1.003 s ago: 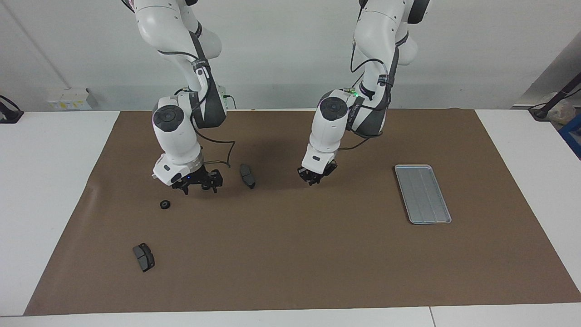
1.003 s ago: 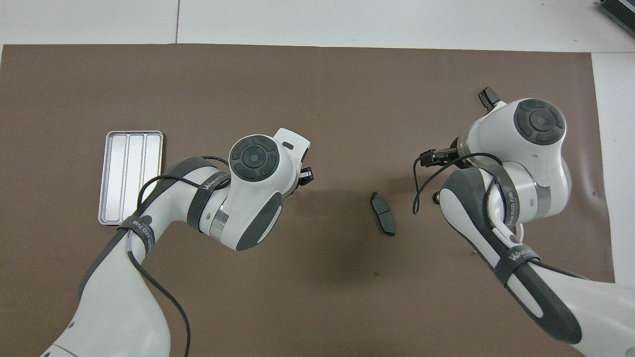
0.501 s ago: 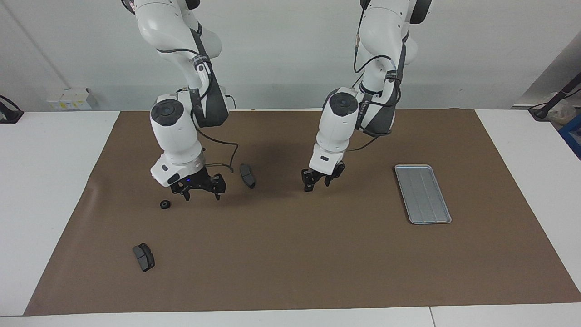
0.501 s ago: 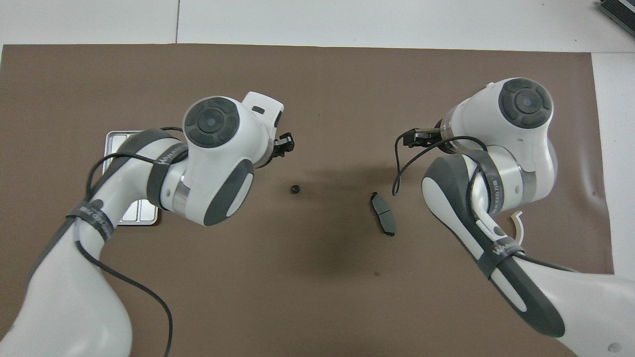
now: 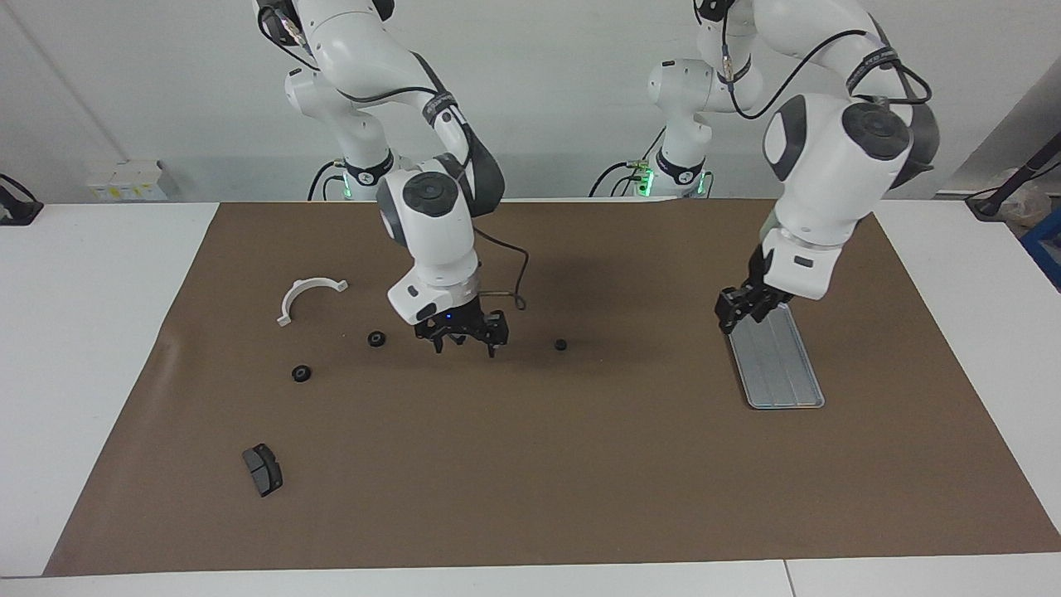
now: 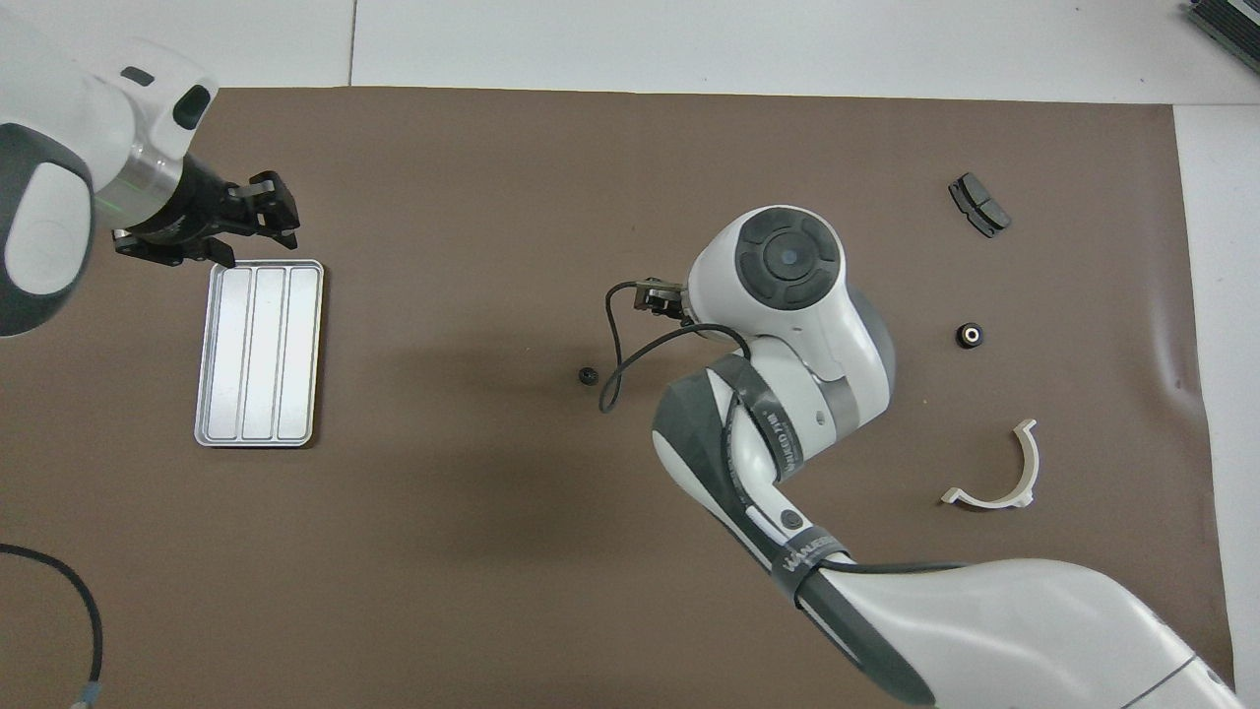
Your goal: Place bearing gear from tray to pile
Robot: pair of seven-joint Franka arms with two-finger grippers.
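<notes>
The silver tray [image 5: 779, 365] lies empty at the left arm's end of the mat; it also shows in the overhead view [image 6: 258, 354]. My left gripper [image 5: 740, 311] is open and empty in the air over the tray, as the overhead view [image 6: 209, 228] also shows. A small black bearing gear [image 5: 560, 344] lies on the mat mid-table [image 6: 588, 375]. My right gripper [image 5: 462, 344] is open, low over the mat beside it. The pile's white half-ring bracket [image 5: 307, 294], two more black gears [image 5: 377, 338] [image 5: 301, 373] and one dark brake pad [image 5: 262, 468] lie toward the right arm's end. The second pad is hidden.
A brown mat [image 5: 530, 481] covers most of the white table. The right arm's wrist [image 6: 787, 295] hides the mat under it in the overhead view. The left arm's own black cable hangs in a loop in the air.
The left gripper swung from mid-table to over the tray, leaving a black gear uncovered on the mat. The right gripper moved toward mid-table and now hides the nearer brake pad; the bracket is uncovered.
</notes>
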